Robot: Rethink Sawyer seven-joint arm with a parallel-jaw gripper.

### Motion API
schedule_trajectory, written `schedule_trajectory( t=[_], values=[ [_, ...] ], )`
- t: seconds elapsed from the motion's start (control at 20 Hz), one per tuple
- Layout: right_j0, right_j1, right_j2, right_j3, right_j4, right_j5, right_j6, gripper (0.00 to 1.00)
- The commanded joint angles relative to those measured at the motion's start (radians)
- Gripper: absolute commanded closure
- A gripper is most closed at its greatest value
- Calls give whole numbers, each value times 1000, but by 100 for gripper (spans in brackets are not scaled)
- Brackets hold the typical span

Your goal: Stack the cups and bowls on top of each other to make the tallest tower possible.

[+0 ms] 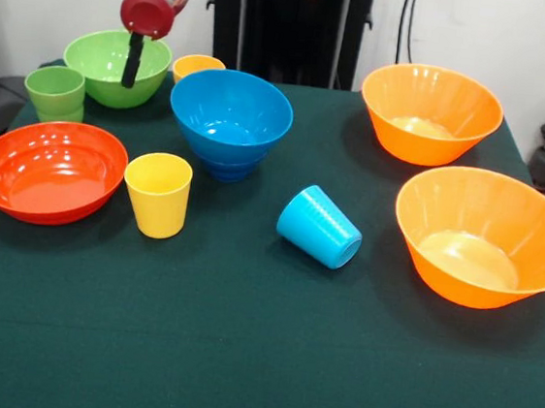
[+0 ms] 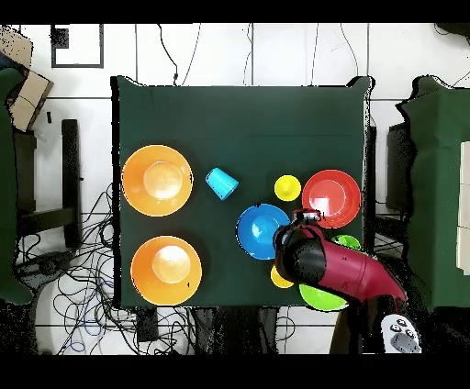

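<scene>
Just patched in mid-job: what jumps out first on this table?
Two large orange bowls dominate one side of the green table, both upright and empty. Mid-table, a light blue cup lies tipped on its side near the blue bowl. The arm's gripper hangs between the blue bowl and the red bowl, holding nothing.

We are finding no text, label, brand, number or sign that can be read in either view.
</scene>
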State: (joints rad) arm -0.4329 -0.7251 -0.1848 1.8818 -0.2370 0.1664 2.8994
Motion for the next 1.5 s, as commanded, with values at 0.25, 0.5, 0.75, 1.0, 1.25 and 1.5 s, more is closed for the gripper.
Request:
schedule_trajectory(
  t=[0.25,0.5,0.75,1.0,1.25,1.5],
  values=[
    [-34,87,131,-90,-49,121,-125,0],
    [-56,108,142,-102,-66,105,-140,0],
    [-89,148,158,-130,-109,76,-168,0],
    [-117,185,174,-162,-150,64,-179,0],
    [-153,218,189,-185,-187,46,-179,0],
    [-175,227,207,-200,-204,67,-171,0]
  ],
)
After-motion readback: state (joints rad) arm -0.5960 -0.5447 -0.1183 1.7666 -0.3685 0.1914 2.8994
